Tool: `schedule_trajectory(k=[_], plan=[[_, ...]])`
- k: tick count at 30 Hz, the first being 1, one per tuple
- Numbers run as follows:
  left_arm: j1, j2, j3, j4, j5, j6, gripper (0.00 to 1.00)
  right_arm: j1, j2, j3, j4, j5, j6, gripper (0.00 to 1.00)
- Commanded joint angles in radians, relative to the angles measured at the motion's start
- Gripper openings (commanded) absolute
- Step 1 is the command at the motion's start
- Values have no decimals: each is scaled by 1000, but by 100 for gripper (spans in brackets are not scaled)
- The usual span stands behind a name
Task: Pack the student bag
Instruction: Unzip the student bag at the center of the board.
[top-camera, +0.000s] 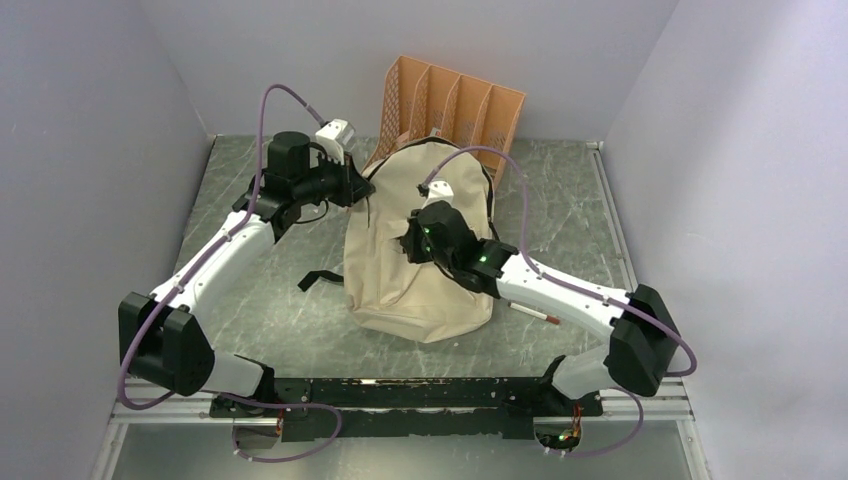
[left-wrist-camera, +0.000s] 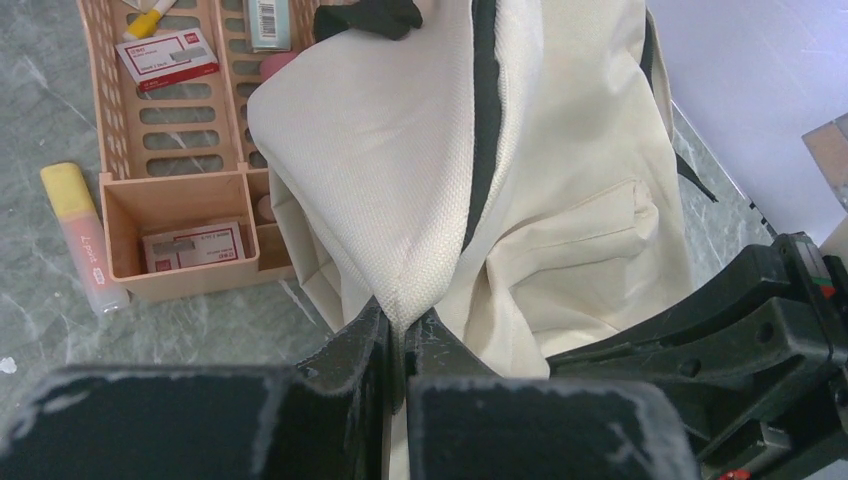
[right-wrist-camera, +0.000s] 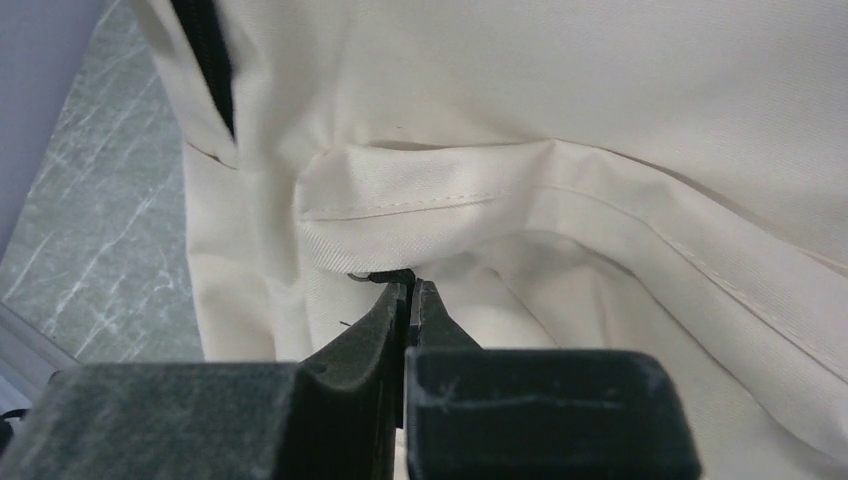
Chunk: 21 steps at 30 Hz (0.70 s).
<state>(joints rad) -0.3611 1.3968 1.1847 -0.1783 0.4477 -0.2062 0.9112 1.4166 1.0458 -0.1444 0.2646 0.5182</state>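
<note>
On the grey table (top-camera: 300, 330), at the far left in the left wrist view, a highlighter (left-wrist-camera: 85, 235) with a yellow cap lies just beside the orange file organizer (left-wrist-camera: 180, 200), outside it. The organizer stands behind the bag, touching its top edge. Its near compartment holds a small red and white box (left-wrist-camera: 195, 245). A second box (left-wrist-camera: 165, 55) of the same kind lies in a farther compartment, and a yellow marker (left-wrist-camera: 150, 20) lies above that one. The next compartment holds an item with a barcode (left-wrist-camera: 265, 20), too cut off to name.

The left gripper (left-wrist-camera: 405, 320) is at the upper left corner of the student bag (top-camera: 400, 290). Its jaws are pressed together on a fold of the cream fabric, next to the dark zipper. The bag lies in the middle of the table, between the two arms, and a black strap (top-camera: 318, 280) sticks out at its left side.

The right gripper (right-wrist-camera: 410, 290) rests on the front of the bag, under the pocket flap. Its jaws are closed on a small dark piece, perhaps a zipper pull. A white pen (top-camera: 533, 313) lies on the table, right of the bag and partly under the right arm.
</note>
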Motion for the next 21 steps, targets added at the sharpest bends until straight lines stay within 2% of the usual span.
schedule_trajectory(k=[1,6,17,21], plan=[[-4,-60,69,66,-32,9,5,-49,-56,-47,-47,60,-27,0],[-2,-69,81,72,-34,-7,5,-110,-94,-104,-43,-11,-48,0],[5,-80,92,63,-62,-3,5,-227,-200,-159,-129,8,-129,0],[8,-81,83,68,-60,-7,5,-271,-265,-192,-142,-45,-149,0]])
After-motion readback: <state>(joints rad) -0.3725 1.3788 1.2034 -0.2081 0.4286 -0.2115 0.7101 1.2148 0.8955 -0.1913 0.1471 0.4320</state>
